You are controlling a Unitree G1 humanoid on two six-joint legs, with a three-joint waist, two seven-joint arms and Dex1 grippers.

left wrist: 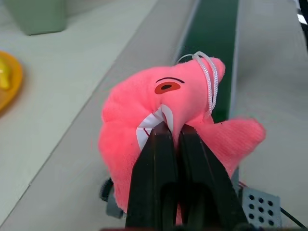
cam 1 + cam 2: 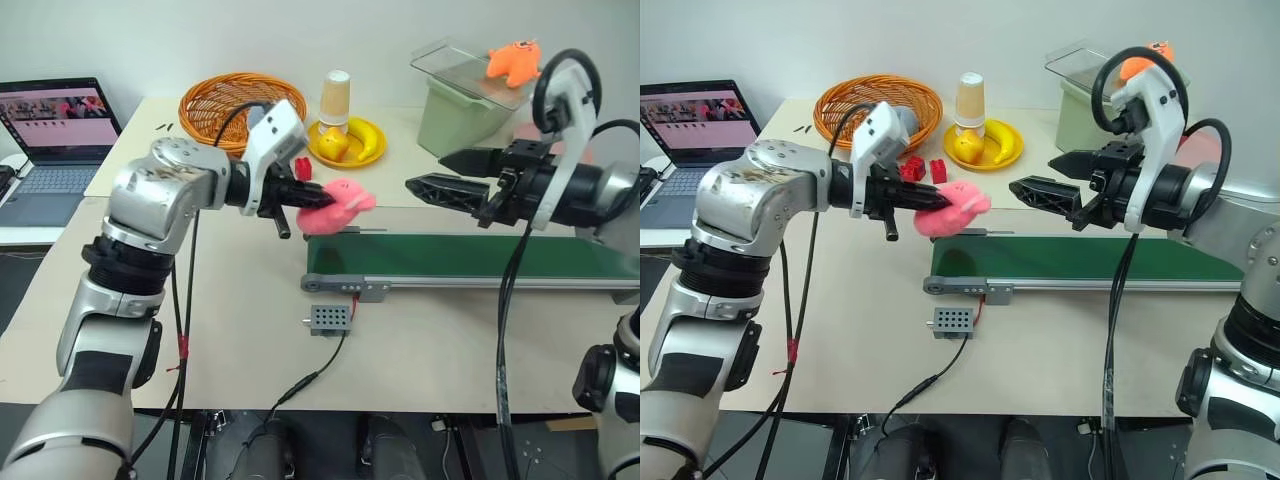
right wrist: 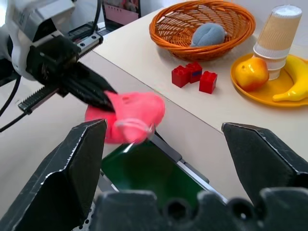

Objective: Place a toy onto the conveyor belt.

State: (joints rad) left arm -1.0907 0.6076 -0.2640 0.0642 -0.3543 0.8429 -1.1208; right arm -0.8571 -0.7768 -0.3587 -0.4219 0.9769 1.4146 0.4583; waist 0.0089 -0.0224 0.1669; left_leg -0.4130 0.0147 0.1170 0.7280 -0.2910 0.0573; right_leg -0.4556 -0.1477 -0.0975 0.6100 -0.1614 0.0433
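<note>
The long dark green conveyor belt in its grey metal frame (image 2: 470, 257) is running lengthwise across the centre-right of the left eye view. The left gripper (image 2: 305, 197) is clamping the pink plush toy (image 2: 335, 206) and holding it in the air, just above and beside the belt's left end roller. The right gripper (image 2: 425, 176) is hovering above the belt's middle with jaws wide apart and empty. Bare belt is lying to the toy's right, so a short carry rightward and down looks enough.
</note>
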